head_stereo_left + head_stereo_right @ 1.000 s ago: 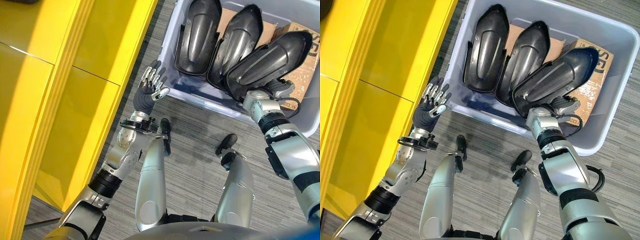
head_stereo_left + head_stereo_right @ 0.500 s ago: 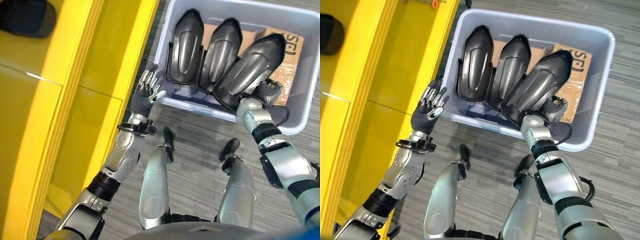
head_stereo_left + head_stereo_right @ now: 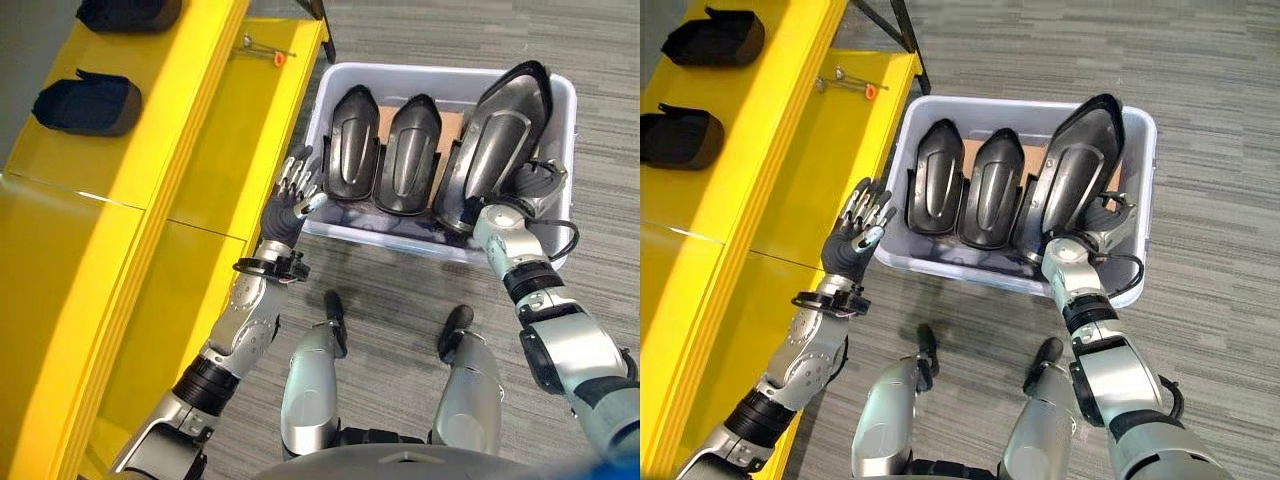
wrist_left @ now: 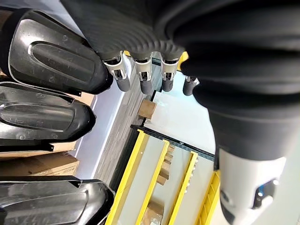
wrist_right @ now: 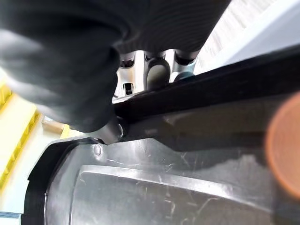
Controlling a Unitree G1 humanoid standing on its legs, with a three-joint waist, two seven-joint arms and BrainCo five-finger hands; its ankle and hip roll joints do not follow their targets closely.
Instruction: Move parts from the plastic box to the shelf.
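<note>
A pale plastic box [image 3: 400,72] on the floor holds three black moulded parts. My right hand [image 3: 535,183] is shut on the lower edge of the largest part [image 3: 500,125], at the box's right end. In the right wrist view its fingers [image 5: 157,70] curl over that part's rim [image 5: 187,140]. This part stands steeply, with its tip past the box's far rim. Two smaller parts [image 3: 352,145] [image 3: 410,155] lean side by side to its left. My left hand [image 3: 290,195] is open, with its fingers [image 4: 140,77] straight, just outside the box's left wall.
The yellow shelf [image 3: 180,120] runs along the left, close to the box. Two black parts [image 3: 88,102] [image 3: 128,12] lie on it. A small metal tool with an orange tip [image 3: 265,48] is at its far end. Cardboard [image 3: 452,125] lines the box bottom.
The camera has drawn back, so more of the shelf shows. My right hand has raised the large part steeper, with its tip now over the far rim. The left hand has risen, still open.
</note>
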